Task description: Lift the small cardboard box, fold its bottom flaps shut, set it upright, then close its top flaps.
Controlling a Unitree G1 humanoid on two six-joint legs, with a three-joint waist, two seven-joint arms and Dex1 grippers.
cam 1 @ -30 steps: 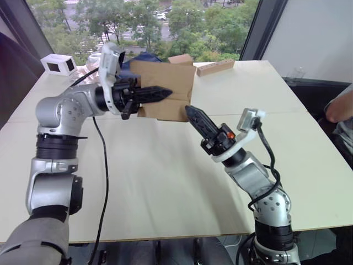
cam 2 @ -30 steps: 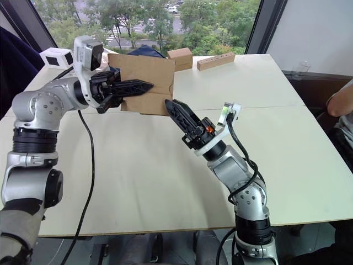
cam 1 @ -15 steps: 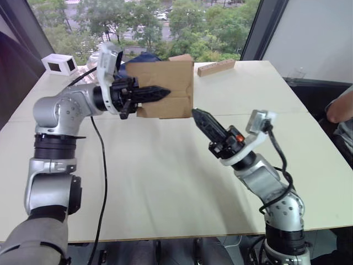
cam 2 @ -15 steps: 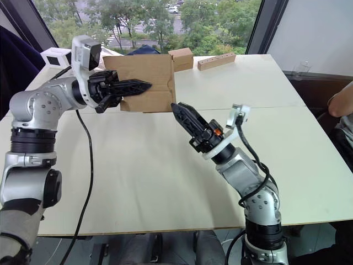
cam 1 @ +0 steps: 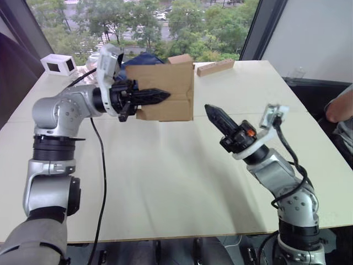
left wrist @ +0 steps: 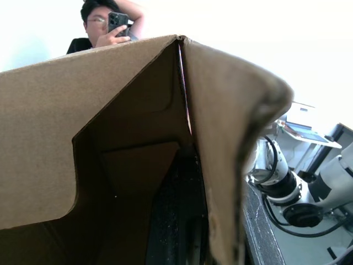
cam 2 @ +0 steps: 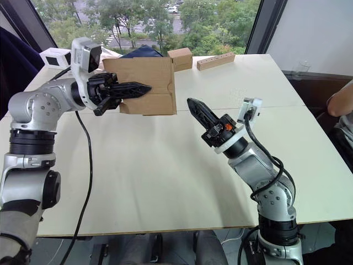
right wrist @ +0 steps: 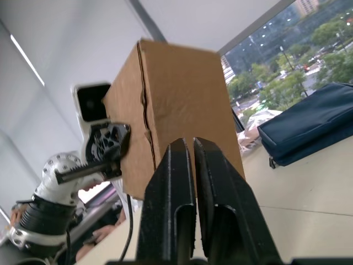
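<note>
The left gripper (cam 1: 160, 96) is still clamping the box (cam 1: 168, 91), one finger outside the near wall and the other inside the carton, holding it in the air above the table (cam 1: 165, 176). The box is hanging squarer now than a second ago, its front face nearly upright. It is plain brown matte cardboard, rectangular, with a crease running across the lower front. To the right, the right gripper (cam 1: 212, 112) is pulling back, now well apart from the box's edge where it was almost touching before; its tapered black fingers are pressed together, empty. Behind sit a smaller box (cam 2: 180, 57) and a long tan block (cam 1: 215, 67).
</note>
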